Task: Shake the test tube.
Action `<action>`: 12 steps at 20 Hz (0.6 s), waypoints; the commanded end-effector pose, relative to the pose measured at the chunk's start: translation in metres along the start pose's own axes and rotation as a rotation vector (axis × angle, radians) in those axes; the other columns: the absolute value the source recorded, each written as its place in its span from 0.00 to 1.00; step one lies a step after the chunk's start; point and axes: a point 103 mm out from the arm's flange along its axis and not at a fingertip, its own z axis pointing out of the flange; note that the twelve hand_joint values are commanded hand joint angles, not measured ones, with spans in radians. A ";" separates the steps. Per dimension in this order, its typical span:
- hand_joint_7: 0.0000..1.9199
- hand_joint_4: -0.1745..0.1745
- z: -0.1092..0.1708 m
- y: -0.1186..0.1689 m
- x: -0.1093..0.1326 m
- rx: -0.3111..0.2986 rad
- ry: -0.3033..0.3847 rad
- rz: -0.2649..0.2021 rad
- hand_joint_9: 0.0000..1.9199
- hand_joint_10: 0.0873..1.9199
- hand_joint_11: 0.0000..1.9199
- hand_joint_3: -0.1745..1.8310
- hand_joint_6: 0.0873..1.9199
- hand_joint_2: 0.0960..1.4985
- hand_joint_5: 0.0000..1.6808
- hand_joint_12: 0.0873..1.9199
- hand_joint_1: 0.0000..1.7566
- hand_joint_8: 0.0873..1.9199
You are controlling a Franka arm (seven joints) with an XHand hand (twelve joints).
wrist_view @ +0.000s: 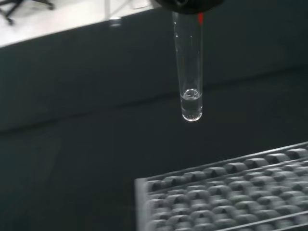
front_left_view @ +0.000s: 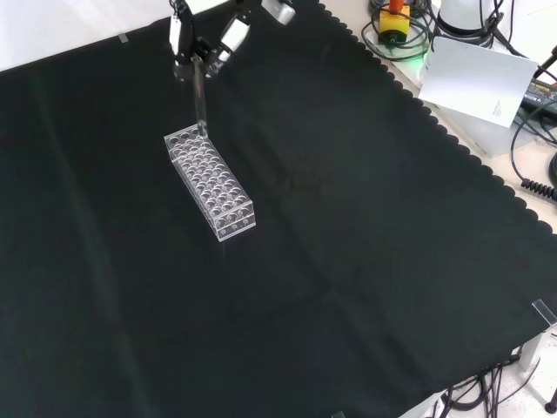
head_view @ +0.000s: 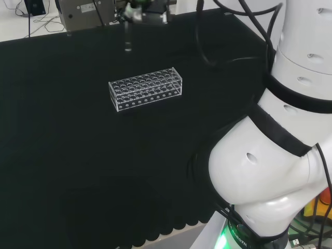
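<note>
Hand up top, tube hanging below it, rack on the cloth underneath.

In the front view the hand [front_left_view: 202, 39] sits at the upper left of the frame, and the test tube [front_left_view: 200, 103] hangs down from its fingers, upright, its lower end just by the far end of the rack [front_left_view: 210, 181]. The rack lies on the cloth [front_left_view: 365, 226], left of centre, running from upper left toward lower right. In the head view the rack [head_view: 146, 88] sits a little above centre, with the arm's links [head_view: 280, 155] at the right.
</note>
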 end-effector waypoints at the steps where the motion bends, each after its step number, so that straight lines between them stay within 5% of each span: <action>1: 0.61 0.00 -0.015 0.005 -0.085 -0.045 -0.155 0.168 0.66 0.33 0.72 0.00 0.02 0.70 0.77 0.39 0.81 0.48; 6: 0.61 0.00 -0.029 0.010 -0.123 -0.078 -0.242 0.254 0.66 0.32 0.72 0.00 0.02 0.70 0.77 0.39 0.81 0.48; 12: 0.61 0.00 -0.032 0.012 -0.124 -0.099 -0.291 0.228 0.66 0.32 0.72 0.00 0.02 0.70 0.77 0.39 0.81 0.48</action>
